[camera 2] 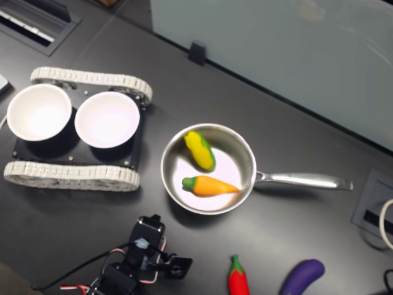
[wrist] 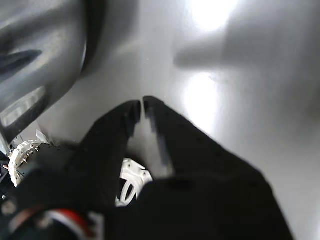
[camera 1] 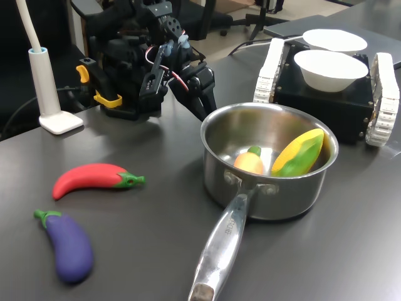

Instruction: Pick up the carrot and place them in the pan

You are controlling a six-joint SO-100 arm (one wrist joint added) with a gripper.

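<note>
Your carrot (camera 2: 210, 185) already lies inside the saucepan (camera 2: 245, 153) beside the corn cob (camera 2: 200, 150), and your hand (wrist: 142, 106), clenched on nothing, sits outside the rim above the bare counter (wrist: 260, 130), so nothing looks left but retreating.

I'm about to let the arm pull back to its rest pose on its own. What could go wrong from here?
The gripper, jaws nearly shut and holding nothing, sits close to the pan rim; a careless swing could nudge the pan and shift the carrot and corn cob inside. The long pan handle juts out over the table, so a bump could pivot the pan.
</note>
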